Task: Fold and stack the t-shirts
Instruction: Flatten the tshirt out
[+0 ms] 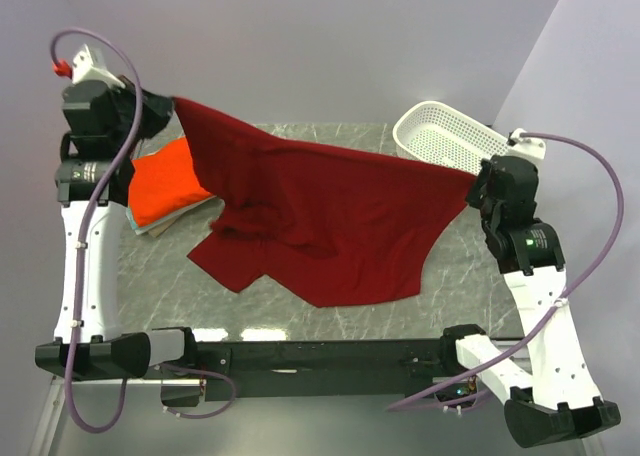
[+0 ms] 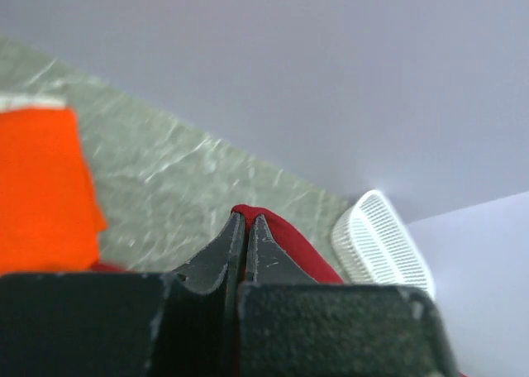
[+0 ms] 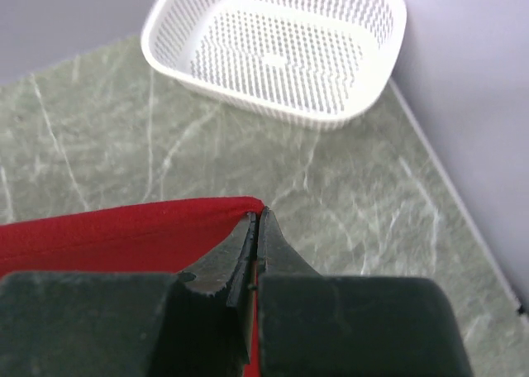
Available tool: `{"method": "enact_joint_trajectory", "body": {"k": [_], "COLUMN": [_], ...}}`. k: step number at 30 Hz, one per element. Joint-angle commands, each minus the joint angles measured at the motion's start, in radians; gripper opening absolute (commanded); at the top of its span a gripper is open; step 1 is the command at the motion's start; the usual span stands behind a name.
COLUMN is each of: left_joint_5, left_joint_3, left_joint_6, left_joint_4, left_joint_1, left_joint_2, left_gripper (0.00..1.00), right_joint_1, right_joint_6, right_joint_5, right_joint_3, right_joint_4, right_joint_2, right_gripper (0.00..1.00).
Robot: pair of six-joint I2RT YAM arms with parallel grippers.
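Observation:
The dark crimson t-shirt point(image 1: 310, 211) hangs stretched between both grippers above the table, its lower part draping onto the marble top. My left gripper point(image 1: 172, 104) is shut on one corner of the crimson t-shirt point(image 2: 285, 238) at the far left. My right gripper point(image 1: 474, 181) is shut on the opposite corner of the crimson t-shirt point(image 3: 124, 232) at the right. The folded orange t-shirt point(image 1: 165, 181) lies at the left on the stack, with teal and tan edges point(image 1: 150, 226) showing under it; it also shows in the left wrist view point(image 2: 41, 187).
A white perforated basket point(image 1: 445, 136) stands at the far right of the table, behind my right gripper; it also shows in the right wrist view point(image 3: 277, 50) and the left wrist view point(image 2: 380, 245). The grey marble table top point(image 1: 330, 321) ends at a black front rail.

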State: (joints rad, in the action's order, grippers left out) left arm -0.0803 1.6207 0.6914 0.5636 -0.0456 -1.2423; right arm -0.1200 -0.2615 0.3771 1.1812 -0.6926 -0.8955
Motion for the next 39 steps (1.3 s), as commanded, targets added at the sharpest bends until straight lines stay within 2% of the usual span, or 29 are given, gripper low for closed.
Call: {"method": "enact_joint_trajectory", "body": {"k": [1, 7, 10, 13, 19, 26, 32, 39], "left_joint_5": [-0.048, -0.081, -0.064, -0.029, 0.065, 0.071, -0.009, -0.191], "left_joint_3": [0.144, 0.323, 0.352, 0.347, 0.338, 0.374, 0.272, 0.237], "left_joint_6": [-0.03, -0.036, -0.033, -0.032, -0.055, -0.055, -0.009, 0.01], "left_joint_4": [-0.08, -0.152, -0.224, -0.278, -0.333, -0.356, -0.392, -0.34], "left_joint_1": [-0.022, -0.028, -0.03, -0.028, -0.028, -0.028, -0.028, -0.028], "left_joint_2": [-0.029, -0.054, -0.011, 0.055, 0.194, 0.241, 0.175, -0.053], "left_gripper": [0.0, 0.0, 0.0, 0.0, 0.0, 0.0, 0.01, 0.01], "right_joint_1": [0.008, 0.008, 0.01, 0.01, 0.008, 0.01, 0.01, 0.008], "right_joint_6": [0.093, 0.143, 0.149, 0.154, 0.177, 0.168, 0.171, 0.197], "right_joint_5": [0.039, 0.023, -0.004, -0.039, -0.125, -0.112, -0.092, -0.05], "right_joint_3": [0.115, 0.398, 0.552, 0.586, 0.567, 0.646, 0.531, 0.38], "right_joint_4": [0.083, 0.123, 0.152, 0.226, 0.382, 0.392, 0.427, 0.432], "right_joint_2": [-0.008, -0.092, -0.094, -0.039, 0.11, 0.121, 0.07, -0.08], "right_gripper": [0.0, 0.0, 0.0, 0.0, 0.0, 0.0, 0.0, 0.0]}}
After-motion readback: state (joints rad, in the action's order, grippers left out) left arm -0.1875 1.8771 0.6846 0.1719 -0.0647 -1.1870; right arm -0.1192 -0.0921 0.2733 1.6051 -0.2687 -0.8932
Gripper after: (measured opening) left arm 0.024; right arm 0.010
